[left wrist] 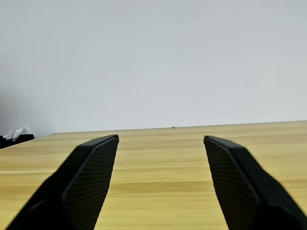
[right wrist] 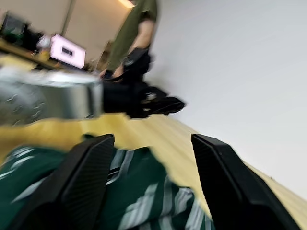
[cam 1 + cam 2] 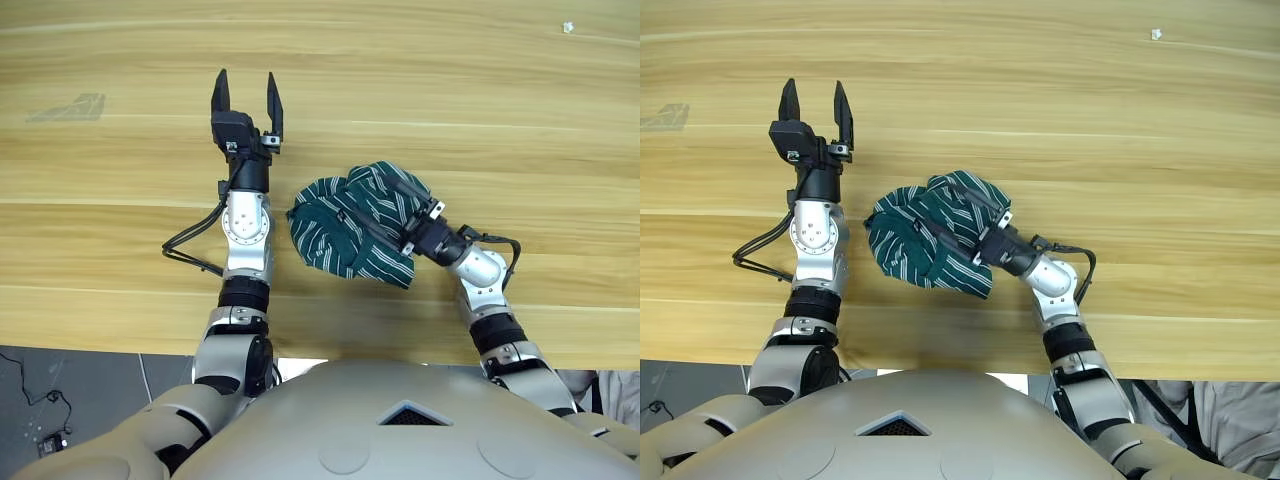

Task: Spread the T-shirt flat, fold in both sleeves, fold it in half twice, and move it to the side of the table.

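Shirt (image 3: 325, 232) is a crumpled heap near the table's (image 3: 500, 100) front edge. Right gripper (image 3: 385, 205) is over it, fingers apart, nothing pinched. Left gripper (image 3: 247, 85) is also spread, over bare wood to the left, farther out. Step looks like spreading: pinch single-layer edges, not the bunch, then pull outward.

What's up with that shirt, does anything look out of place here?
The green striped T-shirt lies crumpled in a heap on the table, not spread flat. The right end effector is open at the heap. A small white scrap lies far off on the wood.
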Controlling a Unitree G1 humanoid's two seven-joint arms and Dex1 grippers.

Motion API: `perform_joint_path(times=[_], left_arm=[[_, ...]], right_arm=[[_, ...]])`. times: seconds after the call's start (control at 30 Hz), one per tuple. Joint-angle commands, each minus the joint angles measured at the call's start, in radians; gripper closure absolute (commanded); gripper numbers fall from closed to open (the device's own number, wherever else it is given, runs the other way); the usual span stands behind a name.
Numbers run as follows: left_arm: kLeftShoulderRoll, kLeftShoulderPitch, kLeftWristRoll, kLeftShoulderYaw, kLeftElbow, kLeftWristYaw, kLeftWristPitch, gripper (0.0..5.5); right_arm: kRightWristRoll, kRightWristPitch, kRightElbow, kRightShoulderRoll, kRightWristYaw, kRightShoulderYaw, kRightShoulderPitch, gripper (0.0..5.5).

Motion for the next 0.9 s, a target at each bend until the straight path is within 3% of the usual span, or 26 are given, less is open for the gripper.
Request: perform_joint_path(times=[0.03,0.3,0.63,0.9], left_arm=[[-0.008,0.031,0.007,-0.006,-0.056,0.011,0.043,2.17],[-0.015,0.053,0.008,-0.01,-0.108,0.015,0.081,2.17],[-0.021,0.072,0.012,-0.01,-0.161,0.025,0.118,2.17],[-0.029,0.068,0.013,-0.009,-0.161,0.03,0.127,2.17]], right_arm=[[-0.097,0.041,-0.086,-0.04,-0.069,0.015,0.135,2.53],[-0.259,0.211,-0.222,-0.082,-0.179,0.065,0.278,2.53],[-0.109,0.614,-0.554,-0.217,-0.038,0.113,0.377,2.53],[-0.173,0.658,-0.525,-0.24,-0.077,0.123,0.32,2.53]])
